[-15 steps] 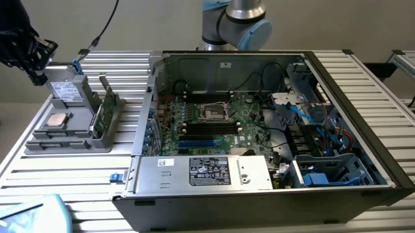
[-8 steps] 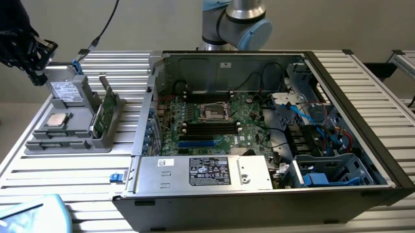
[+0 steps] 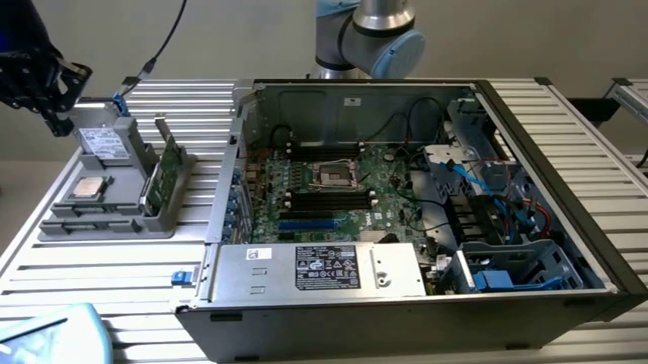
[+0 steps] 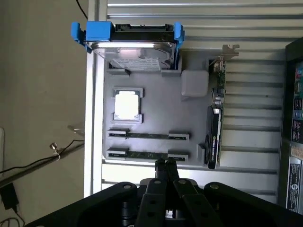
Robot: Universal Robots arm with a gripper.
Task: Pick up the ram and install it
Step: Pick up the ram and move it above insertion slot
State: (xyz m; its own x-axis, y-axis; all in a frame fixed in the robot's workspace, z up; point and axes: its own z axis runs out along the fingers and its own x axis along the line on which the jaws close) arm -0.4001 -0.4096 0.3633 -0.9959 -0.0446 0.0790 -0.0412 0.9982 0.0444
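Ribbed aluminium slats make up the table (image 3: pixel 102 273), and most of it is taken by an open computer case (image 3: pixel 405 330) lying on its side toward the exterior view's right. Its green motherboard (image 3: pixel 390 189) faces up, with dark memory slots (image 3: pixel 329 199) beside the processor socket and a silver power supply (image 3: pixel 319 269) along the near wall. The grey and pale-blue arm (image 3: pixel 369 34) rises behind the case. At the exterior view's left, just beside the case, sits a grey parts tray (image 4: pixel 161 109). A graphics card (image 3: pixel 162 178) stands on edge along the side of the tray nearest the case. A drive (image 3: pixel 102 140) in a blue carrier leans at the far end, and a square silver processor (image 3: pixel 91 187) sits in its pocket. The black gripper (image 4: pixel 164 164) hangs above the tray with its fingers pressed together, grasping nothing. The ram (image 4: pixel 147 154) stands on edge in the tray's outermost slot, close under the fingertips in the wrist view and untouched. A second ram stick (image 4: pixel 147 135) stands parallel just beside it, between it and the processor.
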